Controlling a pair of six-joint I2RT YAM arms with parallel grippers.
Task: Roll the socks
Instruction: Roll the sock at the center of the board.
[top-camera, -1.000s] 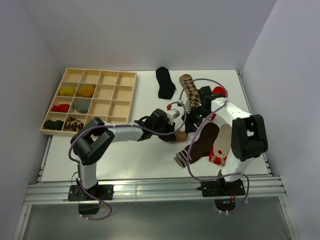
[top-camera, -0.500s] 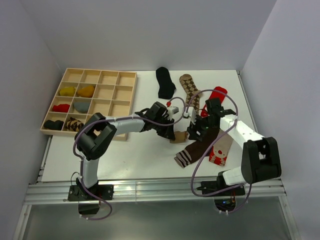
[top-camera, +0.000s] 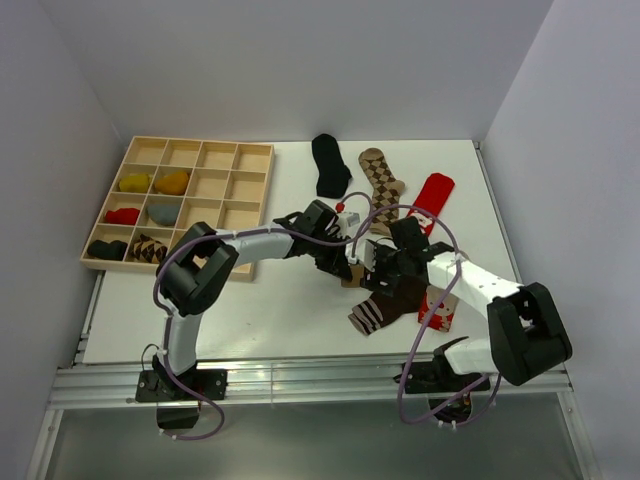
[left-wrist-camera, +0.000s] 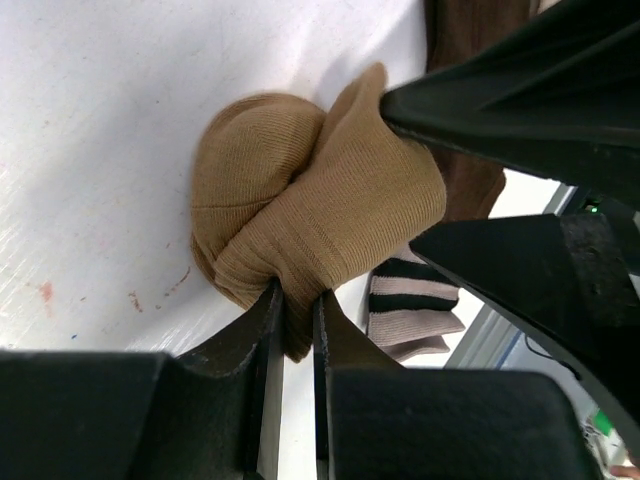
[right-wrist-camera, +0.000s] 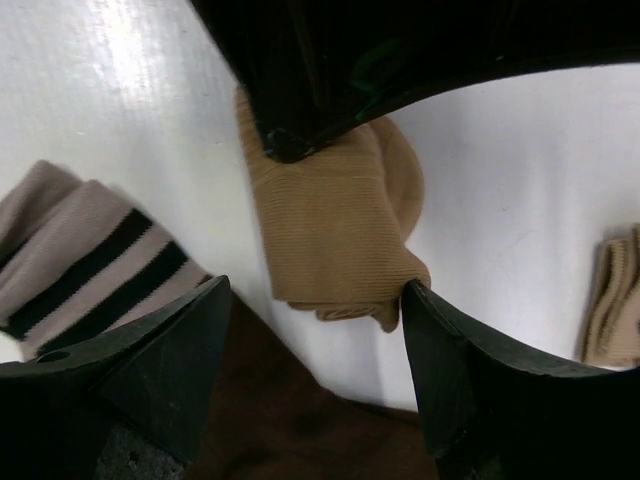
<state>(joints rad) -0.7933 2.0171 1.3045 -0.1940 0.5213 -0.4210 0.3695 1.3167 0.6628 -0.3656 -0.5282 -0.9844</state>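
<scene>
A tan sock (left-wrist-camera: 310, 210), partly rolled into a bundle, lies on the white table. My left gripper (left-wrist-camera: 295, 325) is shut on its lower fold. My right gripper (right-wrist-camera: 312, 300) is open, its jaws either side of the same tan sock's (right-wrist-camera: 330, 230) loose end, one fingertip touching it. In the top view both grippers, left (top-camera: 343, 262) and right (top-camera: 373, 272), meet at mid table and hide most of that sock. The dark brown sock with striped cuff (top-camera: 385, 305) lies just in front. The black sock (top-camera: 328, 165), argyle sock (top-camera: 381, 176) and red sock (top-camera: 432, 192) lie behind.
The pale wooden grid tray (top-camera: 200, 143) stands at the back left with rolled socks in several compartments. A red-and-white sock (top-camera: 437, 310) lies under my right arm near the front right. Another tan piece of fabric (right-wrist-camera: 612, 310) shows at the right wrist view's edge.
My right arm has swung forward from the argyle sock down to the tan sock, uncovering the argyle and red socks. My left gripper stays on the tan sock.
</scene>
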